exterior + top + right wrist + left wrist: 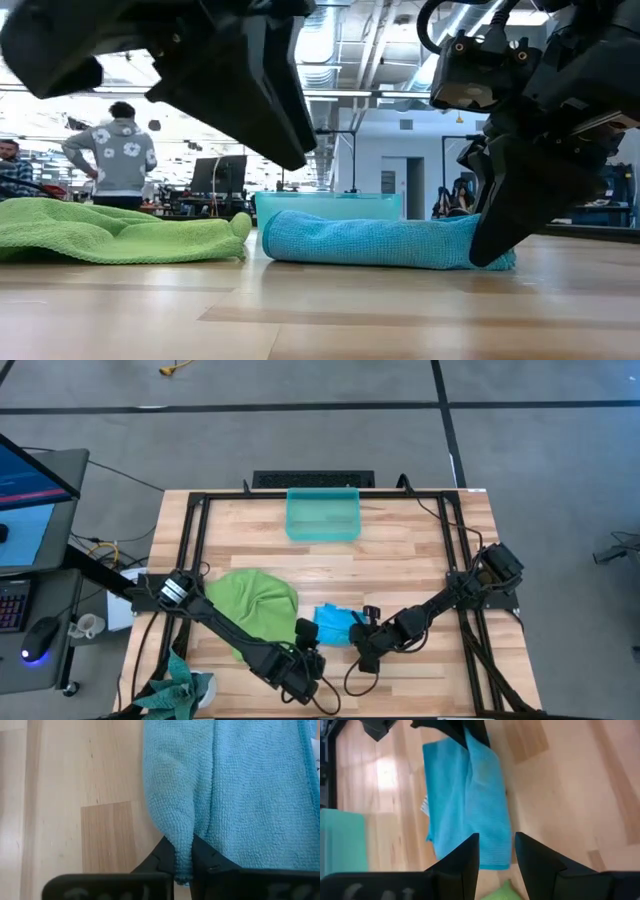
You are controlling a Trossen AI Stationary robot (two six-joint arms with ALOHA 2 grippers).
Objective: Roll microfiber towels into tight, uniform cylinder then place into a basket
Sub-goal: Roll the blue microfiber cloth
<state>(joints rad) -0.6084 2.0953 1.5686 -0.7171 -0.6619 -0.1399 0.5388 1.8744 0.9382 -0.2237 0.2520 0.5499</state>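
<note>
blue towel [335, 625] lying folded on worktop [400, 550] front | right end effector [183, 865] pinching its edge | left end effector [496, 852] hovering spread at its other end | green towel [255, 602] lying left | basket [322, 515] sitting behind

nubby blue cloth towel [240, 795] on smooth wood table [75, 795].

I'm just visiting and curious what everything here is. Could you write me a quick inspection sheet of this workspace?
Surface: wooden table, black frame.
Job's things: blue towel folded flat; green towel spread beside it; basket at far edge, apparently empty.
Clutter: potted plant at near-left corner.
Grippers: right end effector pinching the blue towel's edge; left end effector open over its other end.
Cables: black leads along the frame.
Surroundings: people standing behind; monitor, keyboard, mouse at left.
</note>
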